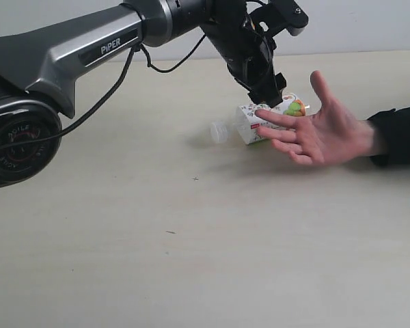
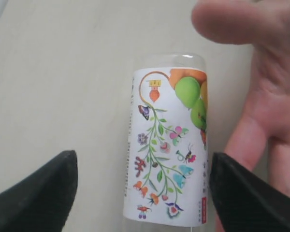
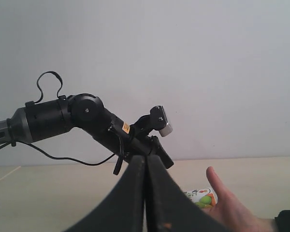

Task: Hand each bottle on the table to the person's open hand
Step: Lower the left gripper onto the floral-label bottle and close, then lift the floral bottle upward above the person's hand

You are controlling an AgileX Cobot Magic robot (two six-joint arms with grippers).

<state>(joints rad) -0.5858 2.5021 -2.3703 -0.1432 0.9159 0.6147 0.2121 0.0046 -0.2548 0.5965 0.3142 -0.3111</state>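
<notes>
A clear bottle (image 1: pixel 254 126) with a white floral fruit label lies on its side, pale cap end toward the left. It rests beside the person's open hand (image 1: pixel 328 133), palm up over the table (image 1: pixel 191 260). My left gripper (image 1: pixel 270 92) hangs just above the bottle. In the left wrist view this gripper (image 2: pixel 142 162) is open; its black fingers (image 2: pixel 43 193) straddle the bottle's label (image 2: pixel 166 145) with gaps on both sides, and the hand (image 2: pixel 270 96) is beside it. My right gripper (image 3: pixel 145 162) is shut and empty, off to the side, out of the exterior view.
The left arm (image 1: pixel 89 51) stretches from the left edge across the back of the table. The person's dark sleeve (image 1: pixel 400 133) enters from the right. The right wrist view shows the left arm (image 3: pixel 87 118), the bottle (image 3: pixel 200 197) and the hand (image 3: pixel 232 210) against a pale wall.
</notes>
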